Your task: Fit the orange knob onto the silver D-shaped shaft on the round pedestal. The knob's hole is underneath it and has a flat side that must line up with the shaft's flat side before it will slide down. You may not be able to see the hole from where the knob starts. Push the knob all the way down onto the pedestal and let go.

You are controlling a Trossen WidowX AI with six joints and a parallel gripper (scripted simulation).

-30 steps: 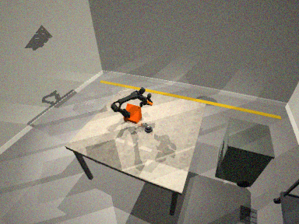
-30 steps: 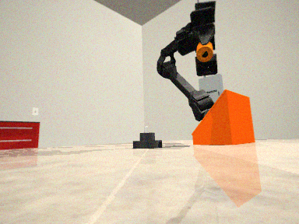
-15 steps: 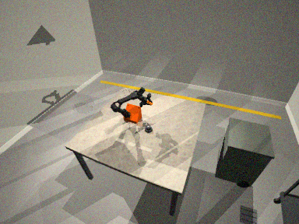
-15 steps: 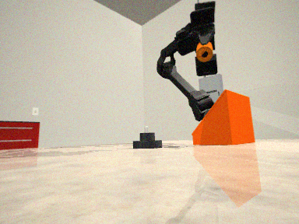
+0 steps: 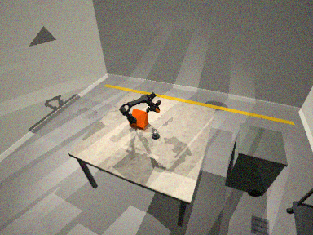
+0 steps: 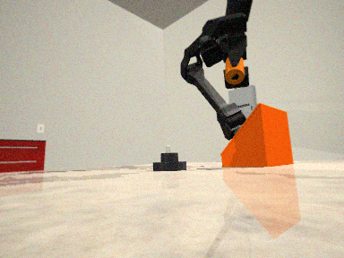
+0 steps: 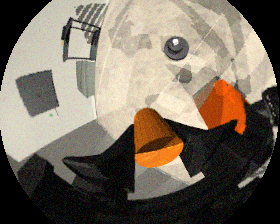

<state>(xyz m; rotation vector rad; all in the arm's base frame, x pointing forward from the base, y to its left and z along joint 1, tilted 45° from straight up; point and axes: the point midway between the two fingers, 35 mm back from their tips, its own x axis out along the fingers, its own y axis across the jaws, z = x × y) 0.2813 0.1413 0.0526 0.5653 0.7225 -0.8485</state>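
The orange knob (image 5: 157, 110) (image 6: 235, 67) (image 7: 150, 125) is held high above the table. My gripper (image 6: 234, 62) (image 7: 148, 123) is shut on it, with a black finger on either side. In the exterior view the knob's end with a dark hole faces that camera and tilts a little down; the hole's flat side cannot be made out. The round dark pedestal (image 5: 155, 136) (image 6: 169, 166) (image 7: 183, 55) stands on the table, apart from the knob and well below it. Its small silver shaft (image 6: 168, 149) (image 7: 175, 46) points up; its flat side cannot be made out.
A large orange block (image 5: 139, 119) (image 6: 275, 139) (image 7: 220, 106) with a sloping face stands on the table (image 5: 171, 184) beside the arm's base. A grey cabinet (image 5: 258, 167) stands on the floor right of the table. A red cabinet (image 6: 22, 155) is at the far left.
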